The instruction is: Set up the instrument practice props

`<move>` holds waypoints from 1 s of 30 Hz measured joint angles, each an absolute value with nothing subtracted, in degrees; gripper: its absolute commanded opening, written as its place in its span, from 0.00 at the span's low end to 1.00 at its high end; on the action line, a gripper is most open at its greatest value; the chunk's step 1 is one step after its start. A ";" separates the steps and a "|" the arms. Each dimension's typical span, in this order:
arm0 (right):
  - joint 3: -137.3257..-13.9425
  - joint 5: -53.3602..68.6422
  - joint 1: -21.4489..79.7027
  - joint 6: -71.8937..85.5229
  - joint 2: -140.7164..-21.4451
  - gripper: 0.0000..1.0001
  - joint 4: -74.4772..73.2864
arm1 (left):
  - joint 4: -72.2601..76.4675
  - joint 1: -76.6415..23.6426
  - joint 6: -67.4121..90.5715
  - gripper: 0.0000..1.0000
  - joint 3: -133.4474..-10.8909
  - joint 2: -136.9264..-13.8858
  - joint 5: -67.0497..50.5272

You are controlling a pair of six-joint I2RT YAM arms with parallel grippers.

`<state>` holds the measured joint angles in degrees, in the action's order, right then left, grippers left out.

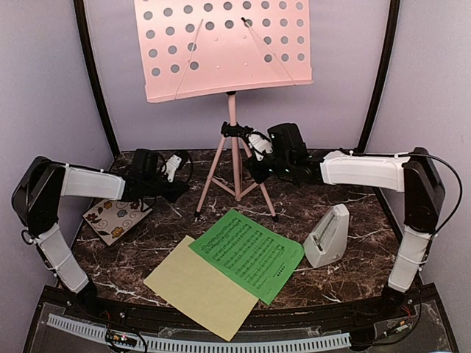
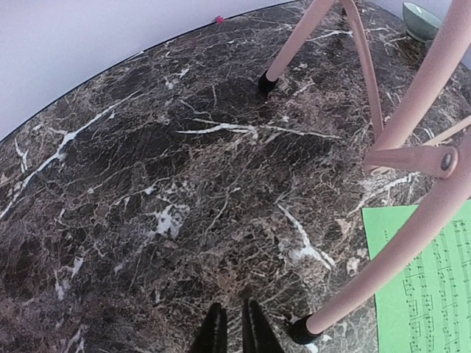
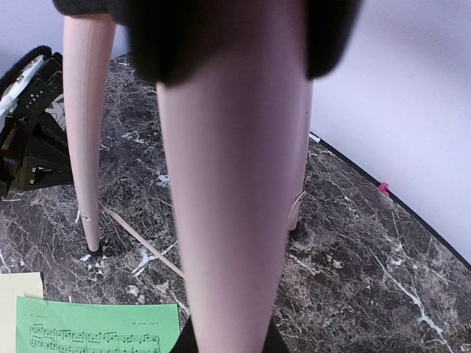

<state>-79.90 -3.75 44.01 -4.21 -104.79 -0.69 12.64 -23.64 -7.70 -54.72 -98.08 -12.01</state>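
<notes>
The pink music stand (image 1: 234,140) stands upright on its tripod at the back middle, with its perforated desk (image 1: 221,51) high and bare. My right gripper (image 1: 255,156) is at the top of the legs, shut around one pink leg (image 3: 228,184) that fills the right wrist view. My left gripper (image 1: 181,191) is low over the table, shut and empty (image 2: 234,329), just left of a leg's black foot (image 2: 300,330). The green music sheet (image 1: 249,254) lies flat in front of the stand, overlapping the pale yellow sheet (image 1: 199,288). The light-grey metronome (image 1: 328,237) stands to the right.
A floral square tile (image 1: 116,218) lies at the left under my left arm. The dark marble table (image 1: 346,283) ends at curved pale walls.
</notes>
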 measured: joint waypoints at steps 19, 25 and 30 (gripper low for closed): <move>-77.89 2.37 43.00 -3.01 -103.72 0.60 1.17 | 16.84 -26.33 -6.90 0.57 -52.58 -94.17 -25.17; -73.52 5.89 42.06 -1.48 -98.83 0.71 0.84 | 16.38 -27.79 -8.86 0.56 -55.09 -97.65 -26.13; -67.81 8.95 40.16 -0.30 -96.18 0.70 0.84 | 16.29 -28.10 -10.13 0.55 -56.90 -99.50 -25.87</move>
